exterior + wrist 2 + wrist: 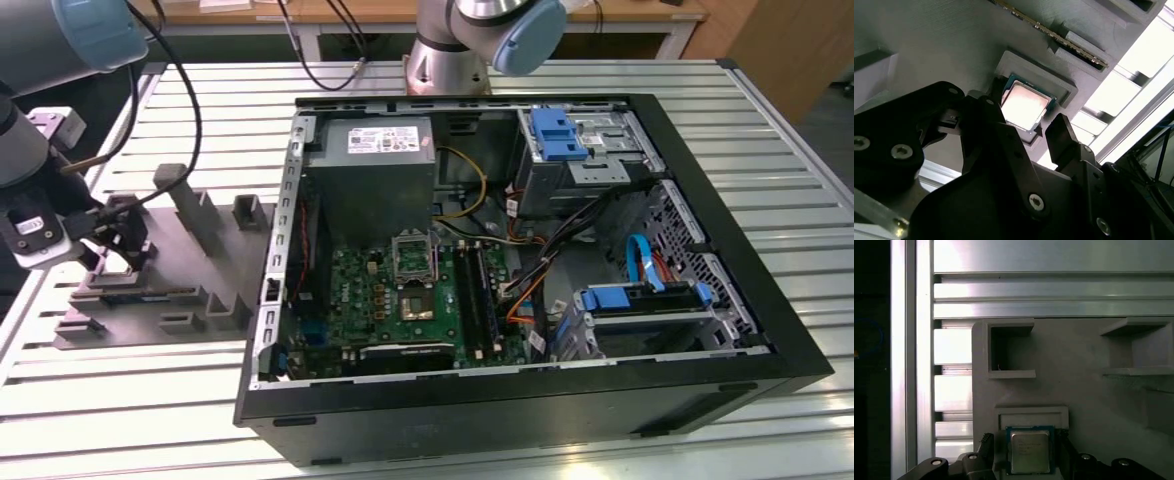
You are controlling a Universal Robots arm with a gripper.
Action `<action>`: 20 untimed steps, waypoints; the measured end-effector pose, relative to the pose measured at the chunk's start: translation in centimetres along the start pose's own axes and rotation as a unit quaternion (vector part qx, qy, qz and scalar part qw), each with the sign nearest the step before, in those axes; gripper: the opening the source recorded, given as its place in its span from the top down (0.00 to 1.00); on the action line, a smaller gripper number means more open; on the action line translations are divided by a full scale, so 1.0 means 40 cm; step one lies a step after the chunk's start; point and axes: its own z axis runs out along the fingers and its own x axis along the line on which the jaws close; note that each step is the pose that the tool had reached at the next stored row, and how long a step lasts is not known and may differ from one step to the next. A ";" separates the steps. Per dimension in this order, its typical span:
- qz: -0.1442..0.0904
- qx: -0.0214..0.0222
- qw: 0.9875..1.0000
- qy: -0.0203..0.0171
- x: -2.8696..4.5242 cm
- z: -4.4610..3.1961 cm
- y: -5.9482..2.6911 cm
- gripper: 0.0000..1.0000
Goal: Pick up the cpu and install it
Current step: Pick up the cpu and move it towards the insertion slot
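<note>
Over the grey moulded tray at the exterior view's left of the slatted worktop, my hand hangs low and spread, gripping nothing. In the second wrist view the cpu lies flat, silver face up, in a square recess of that tray, with one of my fingers on each side of it, neither clearly pressing it. An open computer case stands just beside the tray.
</note>
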 end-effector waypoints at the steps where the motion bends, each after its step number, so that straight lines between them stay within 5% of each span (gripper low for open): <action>1: 0.000 0.000 1.000 0.000 0.000 0.000 0.000 0.39; 20: 0.000 0.000 1.000 0.000 0.000 0.000 0.000 0.47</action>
